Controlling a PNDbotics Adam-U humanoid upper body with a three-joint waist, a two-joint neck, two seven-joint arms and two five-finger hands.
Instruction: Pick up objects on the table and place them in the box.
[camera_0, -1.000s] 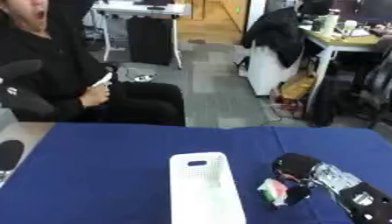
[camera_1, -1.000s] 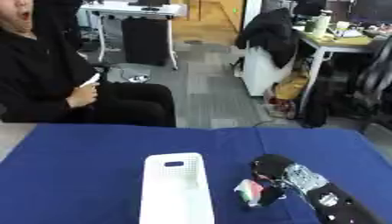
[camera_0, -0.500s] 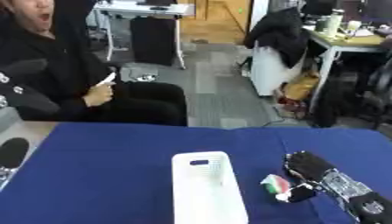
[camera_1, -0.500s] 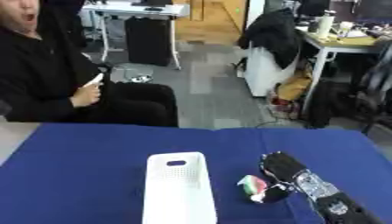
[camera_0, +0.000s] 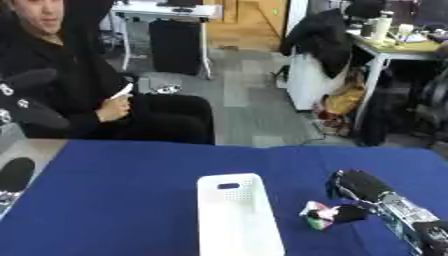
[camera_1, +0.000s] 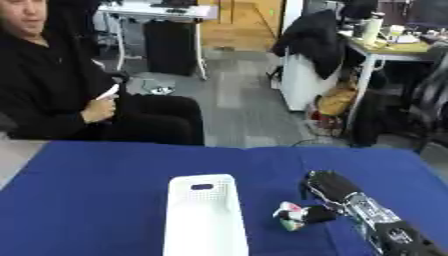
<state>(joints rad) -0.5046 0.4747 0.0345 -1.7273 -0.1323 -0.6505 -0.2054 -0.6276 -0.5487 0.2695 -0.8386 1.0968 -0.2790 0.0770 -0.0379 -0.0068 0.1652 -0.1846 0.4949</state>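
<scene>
A white perforated box (camera_0: 238, 215) with a handle slot lies on the blue table (camera_0: 122, 200), long side running toward me. Just right of it is a small crumpled object (camera_0: 317, 217) in green, red and white. My right hand (camera_0: 357, 186), black with a silver forearm, comes in from the lower right, and its thumb is at that object close to the tabletop, the open fingers lifted away from it. Whether the object touches the cloth I cannot tell. A black part of my left arm (camera_0: 14, 174) shows at the left edge of the left eye view.
A person in black sits on a chair just beyond the table's far edge at the left. Office desks, a hanging coat and a chair stand farther back. Bare blue cloth spreads left of the box.
The right hand has opened, its fingers raised off the small object beside the box. The picture itself has wobbled a little.
</scene>
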